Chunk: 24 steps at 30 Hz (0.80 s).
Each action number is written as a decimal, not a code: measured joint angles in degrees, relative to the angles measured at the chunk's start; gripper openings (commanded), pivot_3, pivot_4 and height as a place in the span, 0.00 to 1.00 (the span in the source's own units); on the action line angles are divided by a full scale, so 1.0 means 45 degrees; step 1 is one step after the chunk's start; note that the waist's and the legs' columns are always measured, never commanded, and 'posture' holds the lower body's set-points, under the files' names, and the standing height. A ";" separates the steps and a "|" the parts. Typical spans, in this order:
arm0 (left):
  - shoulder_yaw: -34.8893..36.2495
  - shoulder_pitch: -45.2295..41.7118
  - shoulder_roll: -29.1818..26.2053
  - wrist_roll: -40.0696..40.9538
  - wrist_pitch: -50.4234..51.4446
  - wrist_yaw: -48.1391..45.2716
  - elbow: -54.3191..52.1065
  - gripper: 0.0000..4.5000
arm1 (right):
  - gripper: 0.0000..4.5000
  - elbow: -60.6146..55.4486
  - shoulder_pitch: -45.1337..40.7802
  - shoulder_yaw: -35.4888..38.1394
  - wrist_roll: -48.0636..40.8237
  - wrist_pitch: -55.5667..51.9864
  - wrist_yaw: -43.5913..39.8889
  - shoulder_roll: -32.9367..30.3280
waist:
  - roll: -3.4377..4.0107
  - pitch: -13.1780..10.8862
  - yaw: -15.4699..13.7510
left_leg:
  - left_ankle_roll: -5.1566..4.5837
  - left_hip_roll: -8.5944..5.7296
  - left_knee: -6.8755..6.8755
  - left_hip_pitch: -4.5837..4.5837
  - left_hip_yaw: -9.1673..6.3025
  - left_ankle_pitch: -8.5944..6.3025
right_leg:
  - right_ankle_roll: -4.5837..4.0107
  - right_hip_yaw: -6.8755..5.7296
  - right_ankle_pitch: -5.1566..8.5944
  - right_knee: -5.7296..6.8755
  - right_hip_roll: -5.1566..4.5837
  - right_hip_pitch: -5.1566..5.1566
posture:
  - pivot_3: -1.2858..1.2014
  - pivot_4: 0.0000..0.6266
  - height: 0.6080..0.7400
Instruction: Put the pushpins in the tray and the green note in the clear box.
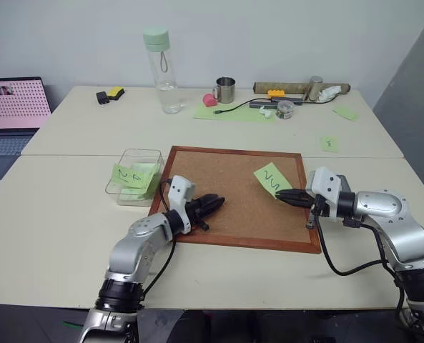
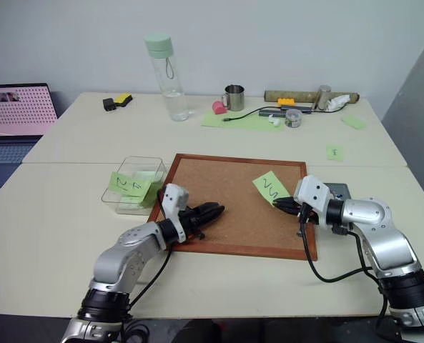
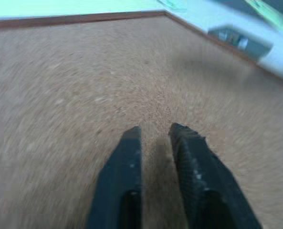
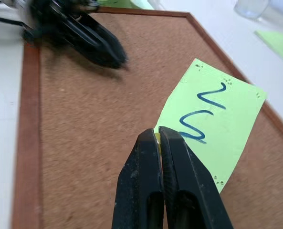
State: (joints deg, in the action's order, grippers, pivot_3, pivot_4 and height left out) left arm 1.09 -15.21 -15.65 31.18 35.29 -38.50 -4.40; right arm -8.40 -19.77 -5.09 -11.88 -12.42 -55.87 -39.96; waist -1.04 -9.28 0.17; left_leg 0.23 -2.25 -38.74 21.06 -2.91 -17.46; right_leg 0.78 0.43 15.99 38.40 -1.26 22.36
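Both arms reach over the near edge of the pale counter (image 1: 61,236) in the left eye view; the left tool (image 1: 213,204) hovers above the brown cork board with a reddish wooden frame (image 1: 233,207), its black fingers slightly parted and grasping nothing; the right tool (image 1: 287,196) is clenched on the near edge of the pale green square sticky note with a dark wavy squiggle (image 1: 270,177), which tilts up off the board; the small transparent plastic tub with rounded corners (image 1: 135,176) sits just left of the board, other green notes already in it

Right eye view: a small flat dark grey tray (image 2: 339,191) peeks out behind the right wrist, just beside the board's right edge; no pushpins can be made out

Left wrist view: two black fingers (image 3: 131,162) stand apart over bare cork, nothing between them

Right wrist view: the fingers (image 4: 148,176) pinch the note's edge, a sliver of yellow between the tips that I cannot identify; tiny holes mark the note's corners; the paper is feather-light, limp and prone to curl or slip, so in my judgement an edge pinch is the only sound hold, and it should travel gently toward the tub
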 measured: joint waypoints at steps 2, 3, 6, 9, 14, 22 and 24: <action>0.0899 0.0336 0.0321 0.2121 0.1786 0.0395 -0.1230 0.51 | 0.00 0.0070 -0.0205 -0.0009 0.0259 0.0469 0.0263 0.0160 | 0.0003 -0.0004 -0.0017 | 0.0003 -0.0001 0.0001 0.0018 -0.0008 0.0001 | 0.0014 -0.0004 -0.0012 -0.0066 -0.0001 -0.0011 | 0.52 0.24 1.00; 0.1090 0.0368 0.0476 0.2649 0.2203 0.0573 -0.1378 0.54 | 0.00 0.0077 -0.0252 -0.0008 0.0351 0.0582 0.0295 0.0161 | 0.0003 -0.0004 -0.0025 | 0.0004 -0.0002 0.0000 0.0022 -0.0009 0.0001 | 0.0016 -0.0006 -0.0013 -0.0075 -0.0001 -0.0013 | 0.52 0.24 1.00; 0.2093 0.0172 0.1523 0.4698 0.3512 0.1772 -0.1445 0.66 | 0.00 0.0075 -0.0332 -0.0011 0.0601 0.1183 0.0396 0.0171 | -0.0006 -0.0009 -0.0157 | 0.0005 -0.0009 -0.0017 0.0054 -0.0028 0.0002 | 0.0035 -0.0019 -0.0026 -0.0100 -0.0004 -0.0012 | 0.52 0.24 1.00; 0.2479 -0.0606 0.2440 0.6076 0.4290 0.2931 -0.1285 0.79 | 0.00 0.0073 -0.0389 -0.0102 0.0905 0.1694 0.0397 0.0156 | -0.0008 -0.0010 -0.0218 | 0.0025 -0.0015 -0.0022 0.0059 -0.0031 0.0013 | 0.0039 -0.0020 -0.0029 -0.0101 -0.0003 -0.0012 | 0.52 0.24 1.00; 0.2085 -0.1604 0.3562 0.6369 0.4413 0.3784 -0.0430 0.79 | 0.00 -0.0102 -0.0656 -0.0179 0.1042 0.2109 0.0314 0.0126 | -0.0011 -0.0012 -0.0286 | 0.0053 -0.0017 -0.0019 0.0061 -0.0028 0.0029 | 0.0039 -0.0020 -0.0029 -0.0106 -0.0002 -0.0012 | 0.52 0.24 1.00; 0.1298 -0.3272 0.4237 0.4995 0.2944 0.3648 0.1529 0.69 | 0.00 -0.0193 -0.0875 -0.0393 0.1208 0.2104 0.0228 0.0109 | -0.0012 -0.0012 -0.0308 | 0.0058 -0.0019 -0.0020 0.0062 -0.0028 0.0032 | 0.0037 -0.0020 -0.0030 -0.0109 -0.0001 -0.0011 | 0.52 0.24 1.00; 0.1294 -0.3445 0.4340 0.4741 0.2573 0.3568 0.1904 0.60 | 0.00 -0.0193 -0.0875 -0.0397 0.1210 0.2068 0.0226 0.0108 | -0.0012 -0.0012 -0.0296 | 0.0058 -0.0019 -0.0018 0.0064 -0.0027 0.0032 | 0.0037 -0.0020 -0.0030 -0.0115 -0.0002 -0.0009 | 0.52 0.24 1.00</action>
State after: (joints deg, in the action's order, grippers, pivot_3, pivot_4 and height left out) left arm 6.92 -30.71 3.88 52.51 46.86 -22.45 4.17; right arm -9.26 -23.71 -6.88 -6.44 -3.12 -54.85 -39.47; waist -1.10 -9.34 -1.16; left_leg 0.49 -2.33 -38.82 21.35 -3.04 -17.32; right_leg 0.94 0.34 15.85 37.88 -1.27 22.32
